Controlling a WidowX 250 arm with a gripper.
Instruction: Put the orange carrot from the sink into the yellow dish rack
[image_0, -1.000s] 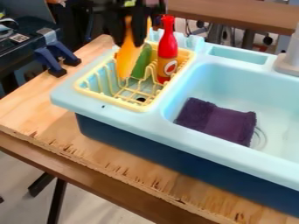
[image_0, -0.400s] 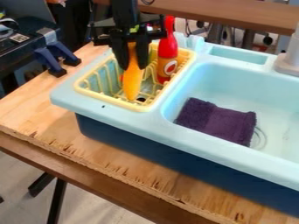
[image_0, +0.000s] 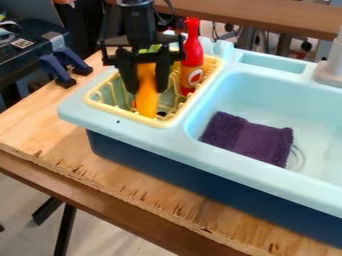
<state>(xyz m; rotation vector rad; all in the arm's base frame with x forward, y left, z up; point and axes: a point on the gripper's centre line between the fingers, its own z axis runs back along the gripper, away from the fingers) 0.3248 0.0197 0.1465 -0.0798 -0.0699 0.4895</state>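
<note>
1. Black claw (image_0: 148, 84), upper left, above the yellow dish rack (image_0: 129, 116): its fingers are opening on both sides of an orange toy carrot (image_0: 147, 100), letting it go.
2. The carrot points downward inside the rack, near the front rim.
3. A red bottle (image_0: 192, 52) stands upright in the rack, just right of the claw.
4. Right of the rack, past a raised divider, is the pale blue sink's (image_0: 230, 159) wide basin; a purple cloth (image_0: 247, 138) lies front-left, basin floor showing behind and right.
5. Bare wooden counter (image_0: 143, 192) runs between sink front and splintered counter edge.
</note>
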